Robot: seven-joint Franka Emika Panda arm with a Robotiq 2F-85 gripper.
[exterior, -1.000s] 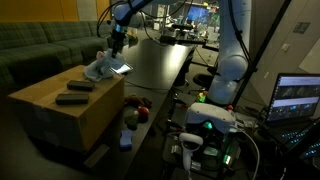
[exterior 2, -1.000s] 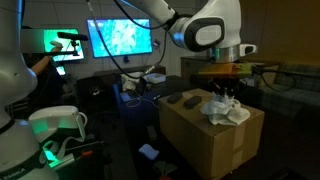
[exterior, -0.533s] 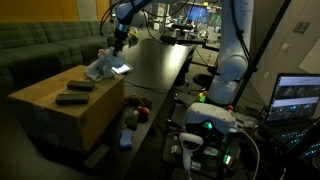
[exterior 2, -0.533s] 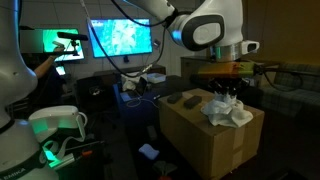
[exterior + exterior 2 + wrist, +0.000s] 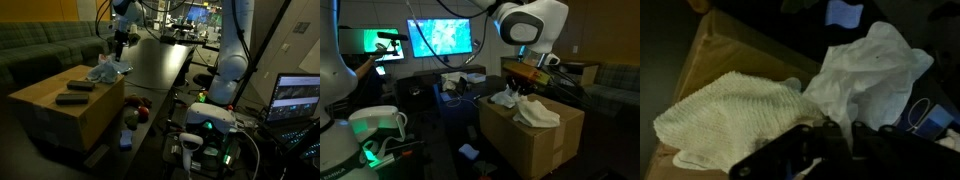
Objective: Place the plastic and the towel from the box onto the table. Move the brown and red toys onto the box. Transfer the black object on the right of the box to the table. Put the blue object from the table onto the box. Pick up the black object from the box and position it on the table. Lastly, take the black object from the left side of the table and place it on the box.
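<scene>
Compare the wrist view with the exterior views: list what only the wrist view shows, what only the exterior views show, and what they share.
Only the wrist view: the towel's knitted weave, and the lower end of the plastic running in between the shut fingertips of the gripper.
Only the exterior views: two flat black objects on the box, the brown and red toys beside the box, the laptop and the monitors.
Shared: towel and plastic lying together on the tan box top, with the gripper at them.
</scene>
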